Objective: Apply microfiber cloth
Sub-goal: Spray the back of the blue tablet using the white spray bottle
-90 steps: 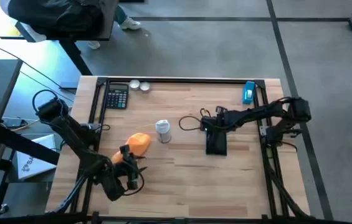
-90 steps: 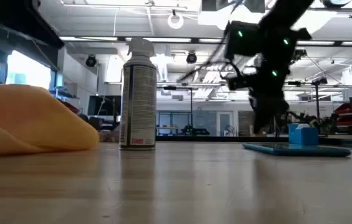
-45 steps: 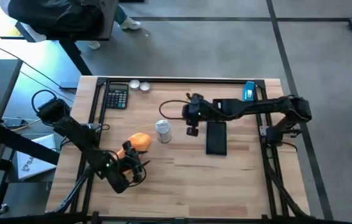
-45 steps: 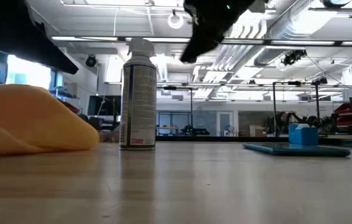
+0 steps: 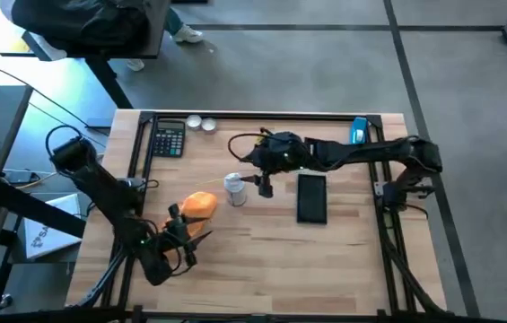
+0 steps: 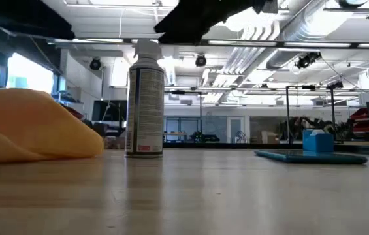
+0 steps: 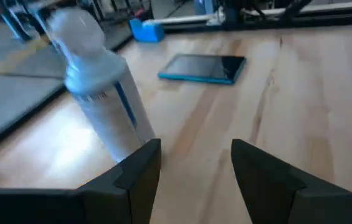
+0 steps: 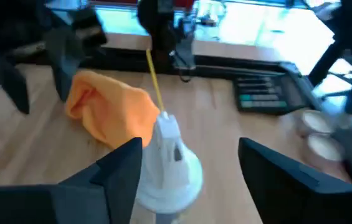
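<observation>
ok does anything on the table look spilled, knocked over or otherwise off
Nothing stands out. The spray bottle stands upright and the dark device lies flat. The microfiber cloth sits in a crumpled heap, normal for fabric. The right gripper hangs open beside the bottle; the left gripper is open near the cloth. No liquid shows.

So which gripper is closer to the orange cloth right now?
Left. The left gripper sits open right beside the cloth; the right gripper is open beyond the spray bottle.
</observation>
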Controlling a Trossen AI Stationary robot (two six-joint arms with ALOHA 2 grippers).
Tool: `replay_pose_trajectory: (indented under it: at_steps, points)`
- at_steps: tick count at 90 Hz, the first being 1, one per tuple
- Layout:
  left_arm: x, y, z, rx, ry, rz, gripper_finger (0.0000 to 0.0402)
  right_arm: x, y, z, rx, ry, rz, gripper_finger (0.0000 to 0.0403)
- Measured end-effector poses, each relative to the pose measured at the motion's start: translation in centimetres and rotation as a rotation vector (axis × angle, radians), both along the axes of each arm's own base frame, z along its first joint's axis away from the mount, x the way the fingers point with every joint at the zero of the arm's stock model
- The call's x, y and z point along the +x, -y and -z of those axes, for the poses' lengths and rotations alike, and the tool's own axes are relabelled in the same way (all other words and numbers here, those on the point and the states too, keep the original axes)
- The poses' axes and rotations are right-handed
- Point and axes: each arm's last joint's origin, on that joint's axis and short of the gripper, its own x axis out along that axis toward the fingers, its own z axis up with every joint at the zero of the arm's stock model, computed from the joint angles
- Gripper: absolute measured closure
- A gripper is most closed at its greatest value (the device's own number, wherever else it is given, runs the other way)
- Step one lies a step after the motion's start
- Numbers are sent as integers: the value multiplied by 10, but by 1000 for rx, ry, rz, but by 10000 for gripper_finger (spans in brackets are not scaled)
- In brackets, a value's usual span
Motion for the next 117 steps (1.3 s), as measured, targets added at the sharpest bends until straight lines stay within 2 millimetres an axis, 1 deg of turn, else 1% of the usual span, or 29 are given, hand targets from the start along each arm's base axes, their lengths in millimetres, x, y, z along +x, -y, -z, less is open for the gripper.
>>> replay_pose_trajectory:
  at_steps: [11,18,36,50,60,71,92,104,117]
  points:
    - [-10,-13,-16,13,-7,3,226,13,4,21,17,-9,-30,167]
    - [-17,-21,-26,2,-2,1,226,17,7,27,30,-4,-45,167]
    - [-29,-36,-44,-19,17,5,226,18,14,24,30,35,-35,171]
    - [-32,-40,-48,9,41,-10,226,19,13,25,29,29,-43,207]
    - [-31,-40,-49,18,51,-20,226,19,8,29,50,9,-90,242]
    - [-31,-40,-49,10,56,-22,226,20,2,29,51,10,-105,282]
    - [-29,-37,-52,-83,106,-32,226,21,-12,30,32,-4,-134,366]
    - [-25,-32,-68,-128,120,1,226,17,-28,26,-22,-30,-65,368]
    - [-24,-26,-86,-124,90,74,226,0,-52,8,-99,-54,120,368]
